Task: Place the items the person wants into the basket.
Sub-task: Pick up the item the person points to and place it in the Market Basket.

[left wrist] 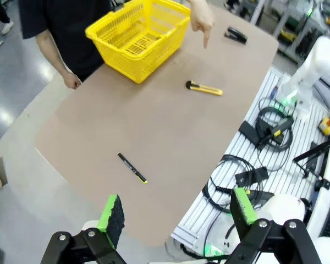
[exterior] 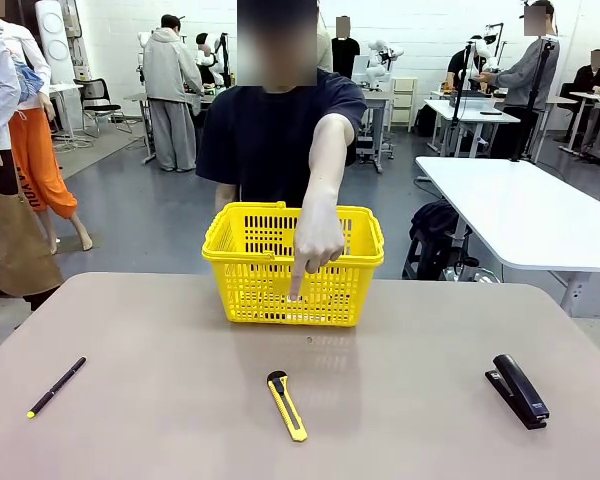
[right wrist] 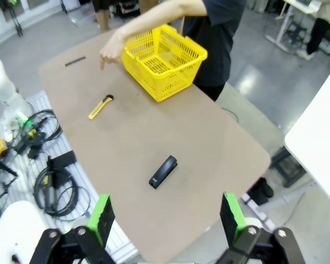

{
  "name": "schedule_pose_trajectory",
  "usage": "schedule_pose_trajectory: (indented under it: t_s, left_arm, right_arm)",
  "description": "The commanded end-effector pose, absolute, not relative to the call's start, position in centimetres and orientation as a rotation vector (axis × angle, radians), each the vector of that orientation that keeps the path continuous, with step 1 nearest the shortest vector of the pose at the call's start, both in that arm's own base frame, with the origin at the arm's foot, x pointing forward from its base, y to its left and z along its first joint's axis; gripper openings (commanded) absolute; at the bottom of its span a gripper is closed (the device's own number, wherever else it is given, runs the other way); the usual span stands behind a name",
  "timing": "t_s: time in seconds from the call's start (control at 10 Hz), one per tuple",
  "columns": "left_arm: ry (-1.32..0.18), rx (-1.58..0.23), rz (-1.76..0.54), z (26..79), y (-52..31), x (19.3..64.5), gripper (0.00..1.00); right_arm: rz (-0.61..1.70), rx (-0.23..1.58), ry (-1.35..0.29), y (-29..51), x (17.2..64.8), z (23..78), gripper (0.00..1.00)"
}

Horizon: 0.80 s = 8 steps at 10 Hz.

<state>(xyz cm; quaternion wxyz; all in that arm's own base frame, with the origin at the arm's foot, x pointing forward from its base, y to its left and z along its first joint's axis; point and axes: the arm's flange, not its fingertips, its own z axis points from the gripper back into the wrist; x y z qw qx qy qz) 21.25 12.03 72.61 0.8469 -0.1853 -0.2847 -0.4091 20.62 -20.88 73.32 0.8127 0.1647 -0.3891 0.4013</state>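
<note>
A yellow-and-black utility knife lies on the table near the front middle, also seen from the wrists. Behind it stands the yellow basket. The person in the dark navy T-shirt reaches over the basket, and the hand points an index finger down toward the knife. My left gripper hangs open high above the table's left edge. My right gripper is open high above the right edge. The marker and tape measure are out of view.
A thin black pen with a yellow tip lies at the front left. A black stapler sits at the front right. Cables lie on the robot base beside the table. A white table stands at the right.
</note>
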Motion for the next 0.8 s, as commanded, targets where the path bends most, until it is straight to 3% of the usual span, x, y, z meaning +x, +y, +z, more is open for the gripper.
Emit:
schedule_pose_trajectory:
  t_s: [0.0, 0.3, 0.7]
  left_arm:
    - [-0.426, -0.279, -0.897, 72.8, 2.7, 24.0, 1.0]
    - [-0.281, -0.154, -0.869, 68.5, -8.9, 25.6, 1.0]
    - [-0.188, 0.123, -0.582, 57.8, -18.9, 25.2, 1.0]
  right_arm:
    - [0.859, 0.368, -0.835, -20.9, 20.7, 73.4, 1.0]
    - [0.859, 0.368, -0.835, -20.9, 20.7, 73.4, 1.0]
    - [0.859, 0.368, -0.835, -20.9, 20.7, 73.4, 1.0]
